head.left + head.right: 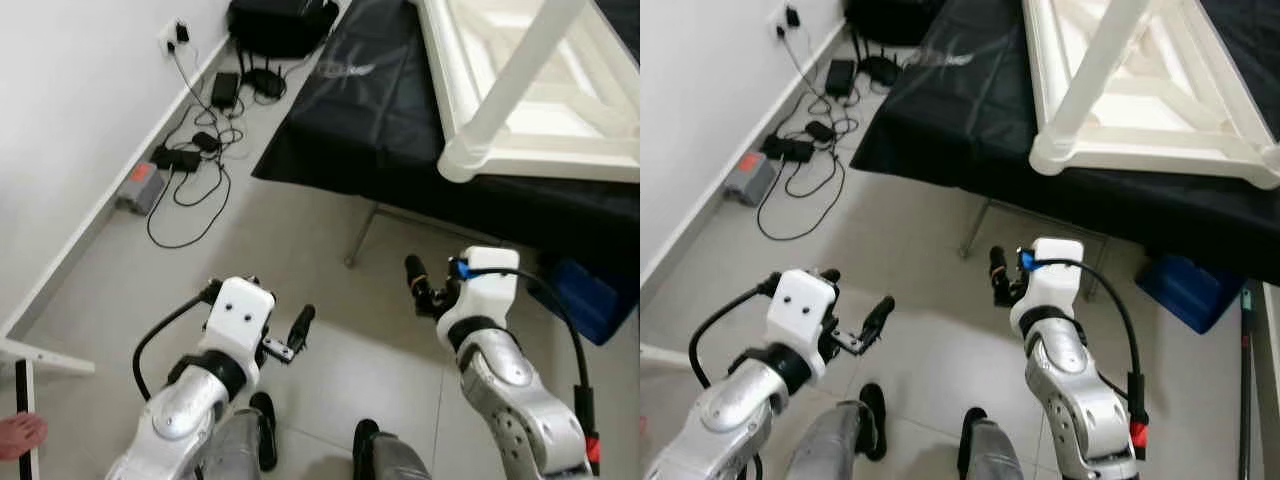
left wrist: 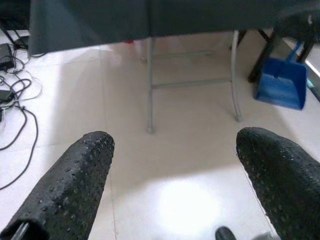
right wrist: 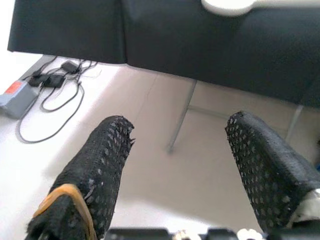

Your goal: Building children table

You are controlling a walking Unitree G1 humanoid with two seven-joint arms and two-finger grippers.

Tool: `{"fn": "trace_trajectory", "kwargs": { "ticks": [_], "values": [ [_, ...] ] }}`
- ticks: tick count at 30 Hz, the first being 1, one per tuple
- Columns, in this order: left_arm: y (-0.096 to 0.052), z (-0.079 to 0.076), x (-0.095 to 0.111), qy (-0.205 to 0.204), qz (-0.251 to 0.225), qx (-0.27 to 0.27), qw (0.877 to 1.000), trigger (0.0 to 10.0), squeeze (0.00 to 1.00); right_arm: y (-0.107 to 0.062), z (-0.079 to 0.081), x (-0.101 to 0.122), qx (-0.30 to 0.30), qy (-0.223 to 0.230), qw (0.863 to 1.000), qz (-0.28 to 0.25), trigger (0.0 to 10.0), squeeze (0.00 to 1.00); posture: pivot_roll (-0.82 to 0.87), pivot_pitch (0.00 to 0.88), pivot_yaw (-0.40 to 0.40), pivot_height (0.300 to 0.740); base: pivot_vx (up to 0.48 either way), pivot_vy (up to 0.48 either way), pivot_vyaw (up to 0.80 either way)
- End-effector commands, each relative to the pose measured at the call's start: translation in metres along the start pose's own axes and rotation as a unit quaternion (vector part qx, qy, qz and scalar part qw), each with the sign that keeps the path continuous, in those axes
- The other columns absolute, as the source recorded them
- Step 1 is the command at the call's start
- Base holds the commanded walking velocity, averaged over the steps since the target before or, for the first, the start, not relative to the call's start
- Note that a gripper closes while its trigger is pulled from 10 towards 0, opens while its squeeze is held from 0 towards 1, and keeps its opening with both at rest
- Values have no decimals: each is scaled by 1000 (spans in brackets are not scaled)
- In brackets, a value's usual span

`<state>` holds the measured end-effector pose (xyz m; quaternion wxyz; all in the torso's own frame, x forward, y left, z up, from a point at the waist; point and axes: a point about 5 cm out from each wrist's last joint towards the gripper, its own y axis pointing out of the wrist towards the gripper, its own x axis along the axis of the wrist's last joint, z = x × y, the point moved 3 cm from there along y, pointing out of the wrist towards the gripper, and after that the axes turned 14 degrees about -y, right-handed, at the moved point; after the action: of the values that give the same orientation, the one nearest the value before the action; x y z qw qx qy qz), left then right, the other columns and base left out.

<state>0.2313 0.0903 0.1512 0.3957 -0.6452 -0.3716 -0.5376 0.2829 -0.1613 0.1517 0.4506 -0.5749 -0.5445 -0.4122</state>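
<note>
A white children's table frame (image 1: 530, 90) lies upside down on a black-covered table (image 1: 380, 120) ahead and to my right, with one round leg (image 1: 1095, 70) slanting across it. Both arms are raised low in front of me, over the tiled floor and short of the black table. My left gripper (image 2: 175, 150) is open, its two black fingers (image 2: 75, 185) spread wide with nothing between them. My right gripper (image 3: 177, 150) is open too and holds nothing. Its fingertips (image 1: 418, 280) point toward the black table's metal legs (image 1: 362, 235).
Cables, power adapters (image 1: 190, 150) and an orange-grey box (image 1: 140, 187) lie along the white wall on the left, with a black bag (image 1: 280, 22) beyond. A blue dustpan (image 1: 592, 297) sits under the table's right side. A person's bare foot (image 1: 18, 435) is at far left.
</note>
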Motion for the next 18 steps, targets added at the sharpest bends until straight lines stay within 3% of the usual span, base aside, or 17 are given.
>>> {"fn": "trace_trajectory", "kwargs": {
  "ticks": [1, 3, 5, 6, 7, 10, 11, 12, 13, 17, 18],
  "values": [
    [-2, 0, -12, 7, 23, -1, 1000, 10000, 0, -3, 5, -1, 9, -10, 1000, -11, 10000, 0, 149, 189, -28, 740, 0, 0, 0],
    [-1, 4, -26, 39, 46, 10, 998, 10000, 0, -10, 19, -8, 39, -49, 998, -20, 10000, 0, 148, 156, -21, 740, 0, 0, 0],
    [4, 6, -27, 132, 43, 17, 990, 10000, 0, -14, 29, -11, 67, -53, 996, -24, 10000, 0, 147, 142, -19, 740, 0, 0, 0],
    [4, 6, -27, 132, 43, 17, 990, 10000, 0, -14, 29, -11, 67, -53, 996, -24, 10000, 0, 147, 142, -19, 740, 0, 0, 0],
    [6, 1, -31, 187, 37, 5, 982, 10000, 0, -12, 30, -14, 73, -58, 995, -28, 10000, 0, 139, 114, -23, 740, 0, 0, 0],
    [6, 0, -33, 196, 35, 2, 980, 10000, 0, -12, 29, -15, 73, -60, 995, -28, 10000, 0, 139, 114, -23, 740, 0, 0, 0],
    [6, -2, -36, 224, 39, -2, 974, 10000, 0, -11, 31, -15, 79, -62, 994, -32, 10000, 0, 139, 112, -24, 740, 0, 0, 0],
    [6, -2, -36, 224, 39, -2, 974, 10000, 0, -11, 31, -15, 79, -62, 994, -32, 10000, 0, 139, 112, -24, 740, 0, 0, 0],
    [7, -10, -47, 287, 58, -35, 955, 10000, 0, -12, 34, -17, 91, -71, 993, -39, 10000, 0, 138, 95, -34, 740, 0, 0, 0],
    [8, -13, -47, 292, 52, -44, 954, 10000, 0, -13, 33, -18, 92, -74, 992, -41, 10000, 0, 131, 90, -34, 740, 0, 0, 0],
    [9, -11, -48, 258, 62, -42, 963, 10000, 0, -13, 31, -19, 87, -73, 993, -39, 10000, 0, 132, 85, -38, 740, 0, 0, 0]
  ]
}}
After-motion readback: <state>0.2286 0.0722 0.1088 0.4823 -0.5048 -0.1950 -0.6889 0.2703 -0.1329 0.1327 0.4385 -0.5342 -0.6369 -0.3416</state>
